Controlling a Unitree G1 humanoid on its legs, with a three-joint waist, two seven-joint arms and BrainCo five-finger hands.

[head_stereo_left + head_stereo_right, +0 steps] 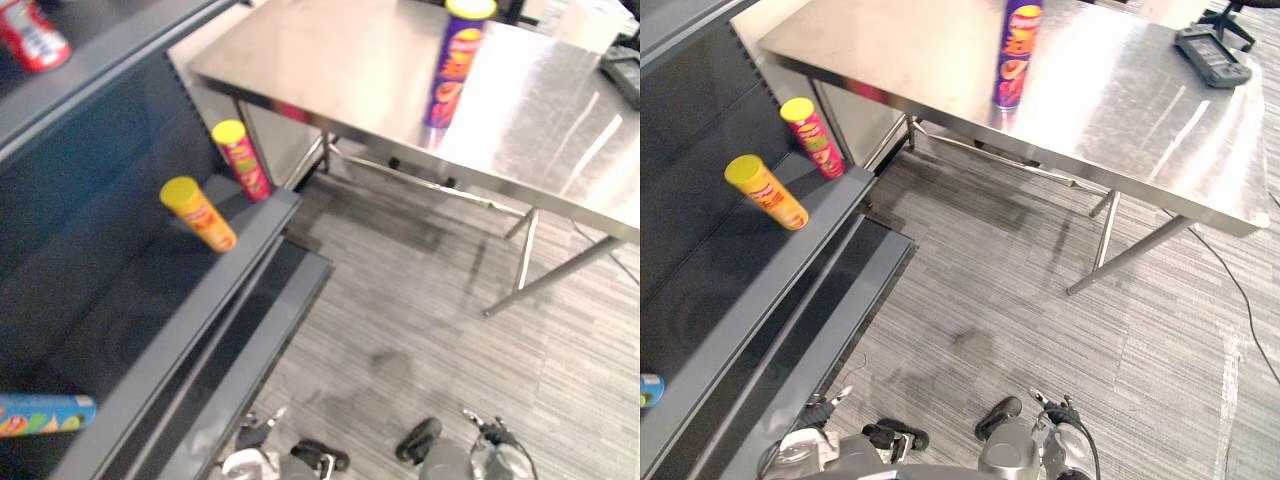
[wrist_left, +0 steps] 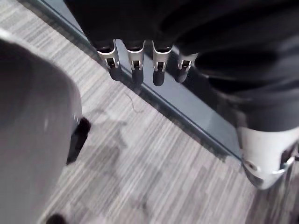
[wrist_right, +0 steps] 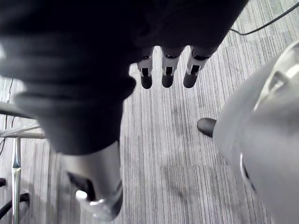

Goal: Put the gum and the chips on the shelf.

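Observation:
A tall purple chips can [image 1: 455, 65] stands upright near the front edge of the steel table [image 1: 330, 70]. On the dark shelf unit [image 1: 120, 300] at the left, a yellow can [image 1: 198, 213] and a red can with a yellow lid [image 1: 241, 158] stand on the middle shelf. A red can [image 1: 35, 35] sits on the top shelf, and a light blue can [image 1: 45, 413] lies on a lower one. My left hand [image 2: 135, 63] hangs by the shelf's base, open and empty. My right hand [image 3: 166, 74] hangs over the carpet, fingers straight and holding nothing.
A dark flat device [image 1: 1212, 55] lies on the table's far right, with a white box [image 1: 590, 22] behind it. The table's slanted legs [image 1: 525, 265] stand on grey striped carpet [image 1: 420, 340] between table and shelf. The shelf's bottom ledge [image 1: 270, 330] juts out.

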